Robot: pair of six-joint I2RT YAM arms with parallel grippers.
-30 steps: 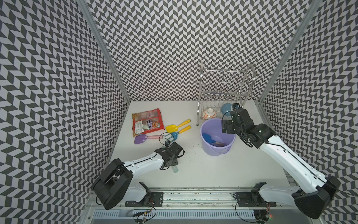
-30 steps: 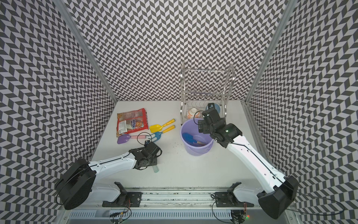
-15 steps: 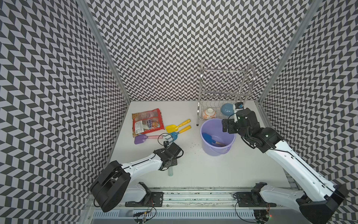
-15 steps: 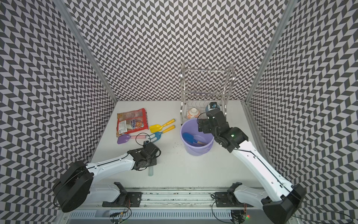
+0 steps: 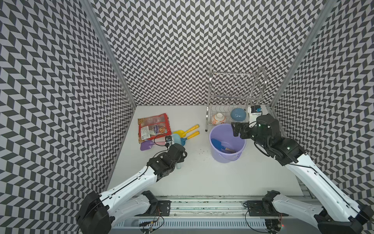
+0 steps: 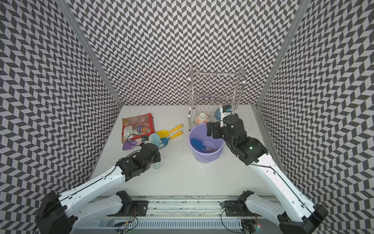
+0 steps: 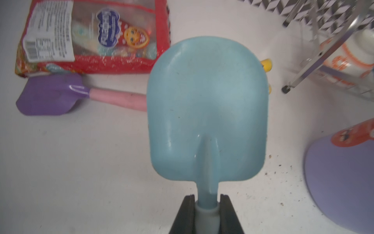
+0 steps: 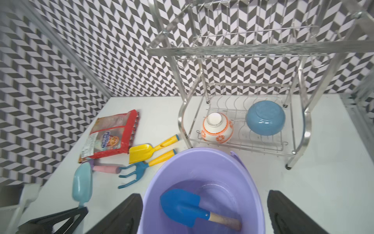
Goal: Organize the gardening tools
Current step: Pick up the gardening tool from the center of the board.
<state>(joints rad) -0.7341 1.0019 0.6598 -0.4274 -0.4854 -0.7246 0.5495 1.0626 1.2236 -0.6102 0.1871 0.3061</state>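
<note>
Our left gripper pinches the light blue spade by its handle, left of the lavender bucket, where only the dark blue trowel lies. The yellow scoop, blue fork and purple scoop lie on the table far left. Our right gripper hangs spread over the bucket.

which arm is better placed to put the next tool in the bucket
Right. The left gripper is shut on the light blue spade by its handle. The right gripper hangs open and empty above the bucket.
</note>
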